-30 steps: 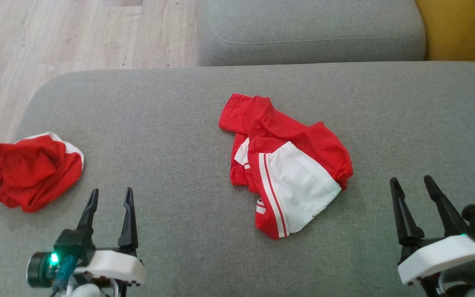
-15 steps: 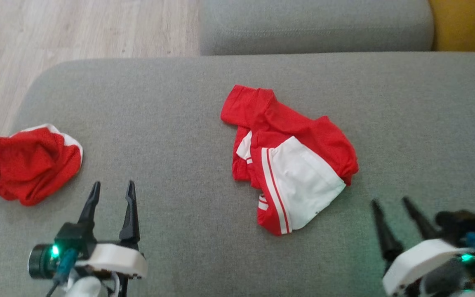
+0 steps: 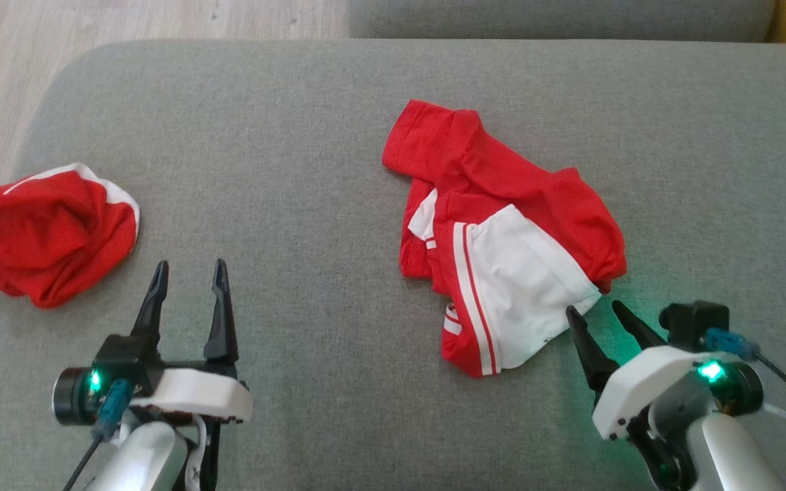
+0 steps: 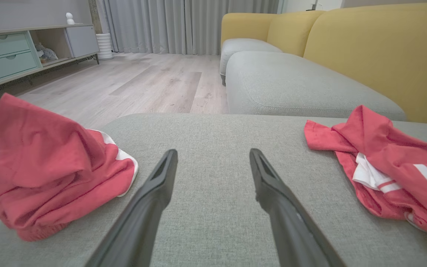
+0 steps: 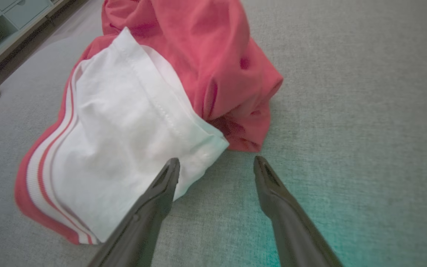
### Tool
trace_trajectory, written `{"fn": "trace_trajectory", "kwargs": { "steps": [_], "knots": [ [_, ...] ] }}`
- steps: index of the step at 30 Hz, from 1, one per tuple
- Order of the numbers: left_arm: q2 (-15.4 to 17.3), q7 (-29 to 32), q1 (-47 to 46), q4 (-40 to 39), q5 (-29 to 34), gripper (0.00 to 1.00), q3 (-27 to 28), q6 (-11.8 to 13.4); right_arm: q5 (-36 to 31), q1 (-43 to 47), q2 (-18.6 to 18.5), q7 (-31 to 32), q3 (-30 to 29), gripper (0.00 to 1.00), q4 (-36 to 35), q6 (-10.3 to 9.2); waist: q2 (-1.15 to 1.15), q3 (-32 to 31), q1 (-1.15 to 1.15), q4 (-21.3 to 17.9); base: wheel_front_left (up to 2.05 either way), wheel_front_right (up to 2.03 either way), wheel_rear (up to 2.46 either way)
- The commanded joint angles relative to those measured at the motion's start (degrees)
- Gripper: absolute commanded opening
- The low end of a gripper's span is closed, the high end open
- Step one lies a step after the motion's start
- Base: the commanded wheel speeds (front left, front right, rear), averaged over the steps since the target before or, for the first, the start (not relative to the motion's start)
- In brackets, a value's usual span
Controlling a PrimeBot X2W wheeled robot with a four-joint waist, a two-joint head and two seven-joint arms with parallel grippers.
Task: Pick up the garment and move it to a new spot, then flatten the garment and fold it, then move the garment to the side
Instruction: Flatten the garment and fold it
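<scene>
Grey seat cushion (image 3: 284, 157) spreads wide under both arms, with wooden floor (image 4: 143, 81) beyond its far edge and a yellow sofa back (image 4: 369, 48) to the right. A red-and-white garment (image 3: 502, 232) lies crumpled near the cushion's middle, its white panel with red stripes facing up and red cloth bunched behind it. The right gripper (image 3: 593, 308) is released, jaws apart, at the near right corner of that white panel; one finger (image 5: 165, 185) overlaps the white hem, though whether it touches cannot be told. The left gripper (image 3: 190, 264) is also released, over bare cushion. A second red garment (image 3: 45, 239) sits bundled at the cushion's left edge.
</scene>
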Motion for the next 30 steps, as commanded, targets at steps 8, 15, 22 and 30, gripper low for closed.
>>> {"fn": "trace_trajectory", "kwargs": {
  "steps": [8, 15, 22, 30],
  "knots": [
    [0.15, -1.23, -3.73, -0.41, 0.33, 1.00, 2.05, -0.10, 2.61, -4.29, -1.89, -2.59, 5.13, 0.35, 1.70, -0.04, 0.00, 0.94, -0.01, 0.50, 0.00, 0.00, 0.00],
    [-0.16, -1.52, -3.80, 0.16, 0.45, 1.00, 2.06, -0.26, 3.40, -3.76, -2.91, -2.98, 6.36, 0.00, -0.64, -0.04, 0.00, 0.81, -0.01, -0.05, 0.00, 0.00, 0.00],
    [-0.63, -1.78, -3.31, 0.79, 0.22, 1.00, 2.34, -0.39, 1.17, -0.98, -3.56, 0.38, 8.30, 0.00, -9.31, -0.04, 0.00, -0.75, -0.01, -0.67, 0.00, 0.00, 0.00],
    [-0.79, -1.89, -2.95, 0.93, 0.22, 1.00, 2.16, -0.50, 1.51, -5.09, -3.04, 3.33, 16.50, 0.00, -19.82, -0.04, 0.00, -2.51, -0.01, -1.21, 0.00, 0.00, 0.00]
  ]
}}
